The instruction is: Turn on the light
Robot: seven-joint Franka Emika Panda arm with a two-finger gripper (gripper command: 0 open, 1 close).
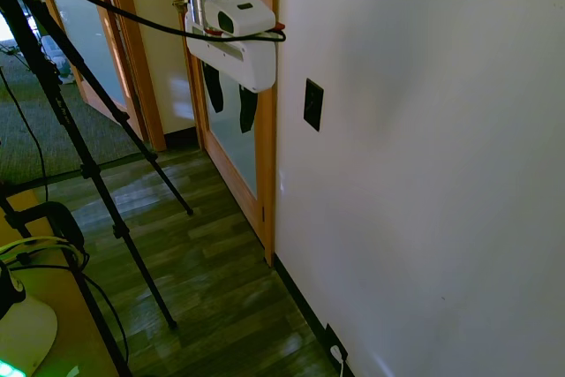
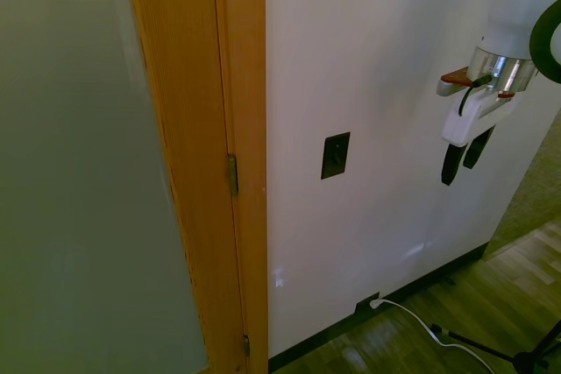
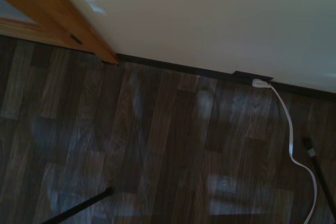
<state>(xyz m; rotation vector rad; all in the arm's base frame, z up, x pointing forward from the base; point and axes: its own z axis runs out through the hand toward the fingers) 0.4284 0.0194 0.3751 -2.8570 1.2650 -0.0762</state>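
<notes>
Switch (image 1: 312, 104) is sitting on the white wall (image 1: 424, 130) as a small dark upright plate, just past the wooden door frame (image 1: 265, 86). In the first exterior view it is lying at about 3 o'clock from the gripper (image 1: 229, 99), near it but clearly apart, with nothing touching it. In the second exterior view the switch (image 2: 335, 155) is sitting between the door frame (image 2: 219, 164) at its 9 o'clock and the gripper (image 2: 465, 157) at its 3 o'clock, roughly level with the fingertips.

The gripper is hanging from the white arm with its two dark fingers (image 1: 213, 87) pointing down toward 6 o'clock. The fingers are standing apart with a visible gap between them and are holding nothing. The gripper is hovering in open air in front of the wall, not pressing on any surface.

Low on the wall, at the dark baseboard (image 2: 412, 291), a small black outlet (image 2: 366, 304) is carrying a white plug (image 2: 377, 303), and a white cord (image 2: 421, 321) is trailing away over the wood floor (image 2: 491, 304). The wrist view is looking down at the same floor (image 3: 157, 156), showing the outlet (image 3: 252, 76), the plug (image 3: 261, 83) and the cord (image 3: 294, 140) curving across the planks, with the foot of the door frame (image 3: 63, 19) at about 10 o'clock from the picture's centre.
</notes>
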